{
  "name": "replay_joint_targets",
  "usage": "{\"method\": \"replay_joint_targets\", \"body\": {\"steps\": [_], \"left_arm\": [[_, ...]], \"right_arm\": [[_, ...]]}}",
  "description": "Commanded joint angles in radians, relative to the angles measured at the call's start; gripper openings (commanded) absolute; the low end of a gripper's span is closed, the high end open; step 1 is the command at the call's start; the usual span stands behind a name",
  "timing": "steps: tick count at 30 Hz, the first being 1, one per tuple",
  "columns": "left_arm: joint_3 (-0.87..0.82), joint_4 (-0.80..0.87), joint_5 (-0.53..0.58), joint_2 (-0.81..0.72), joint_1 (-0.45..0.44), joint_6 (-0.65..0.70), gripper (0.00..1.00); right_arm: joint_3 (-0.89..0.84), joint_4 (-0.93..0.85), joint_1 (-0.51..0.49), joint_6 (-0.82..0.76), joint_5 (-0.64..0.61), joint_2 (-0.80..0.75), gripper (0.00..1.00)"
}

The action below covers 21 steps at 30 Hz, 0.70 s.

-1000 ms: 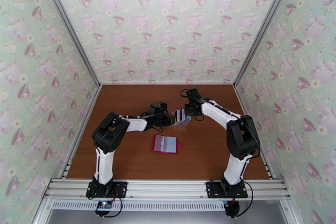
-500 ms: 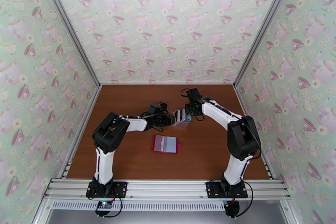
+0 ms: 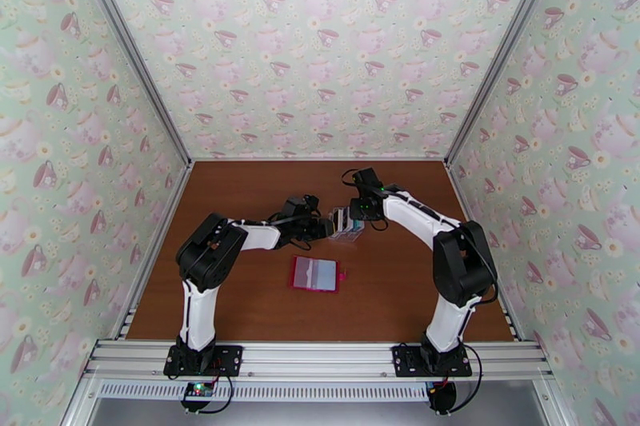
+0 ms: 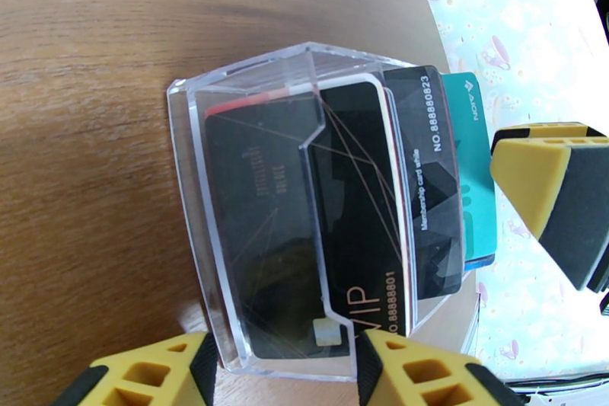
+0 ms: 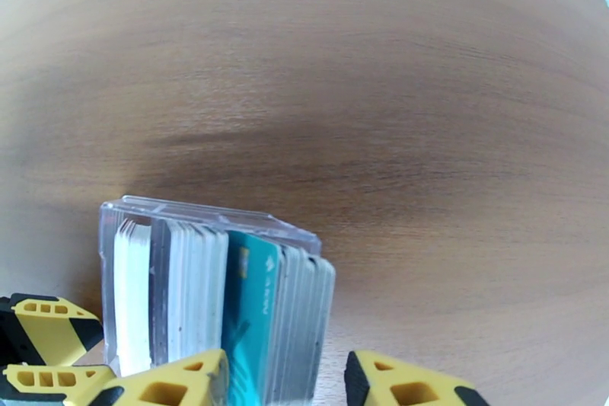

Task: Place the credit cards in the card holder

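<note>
Wood-brown surface [image 3: 240, 292] carried a clear plastic rack [image 4: 186, 194] near its middle, packed with upright thin plastic credit cards [image 4: 358, 217] in black, white and teal. From the left, the left pincer [image 3: 324, 226] had its yellow fingers half spread at the rack's end; whether they pressed on it I could not tell. From the far right, the right pincer [image 5: 288, 388] stood released, jaws straddling the teal card [image 5: 255, 308] and the grey-edged cards beside it, with a sliver of gap on one side. On the near side, apart from the rack, the small red folding card holder [image 3: 314, 274] lay open and flat, its pale grey-blue inside facing up.
</note>
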State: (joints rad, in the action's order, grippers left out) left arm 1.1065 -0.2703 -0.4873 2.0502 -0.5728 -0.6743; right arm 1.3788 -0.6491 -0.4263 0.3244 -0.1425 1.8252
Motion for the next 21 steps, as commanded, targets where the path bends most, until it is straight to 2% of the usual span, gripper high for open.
{"method": "replay_joint_targets", "body": {"steps": [1,5,12,21], "left_arm": [[-0.014,0.019,-0.007,0.033,0.005,-0.006,0.53],[-0.016,0.017,-0.007,0.034,0.005,-0.008,0.53],[-0.016,0.016,-0.008,0.038,0.003,-0.010,0.53],[-0.023,0.016,0.003,0.034,0.004,-0.016,0.53]], "right_arm": [[0.001,-0.016,-0.007,-0.007,-0.003,0.027,0.48],[0.012,-0.035,-0.005,-0.007,-0.047,0.050,0.48],[0.013,-0.040,-0.005,-0.010,-0.045,0.061,0.47],[0.024,-0.058,0.007,-0.010,-0.099,0.006,0.45]]}}
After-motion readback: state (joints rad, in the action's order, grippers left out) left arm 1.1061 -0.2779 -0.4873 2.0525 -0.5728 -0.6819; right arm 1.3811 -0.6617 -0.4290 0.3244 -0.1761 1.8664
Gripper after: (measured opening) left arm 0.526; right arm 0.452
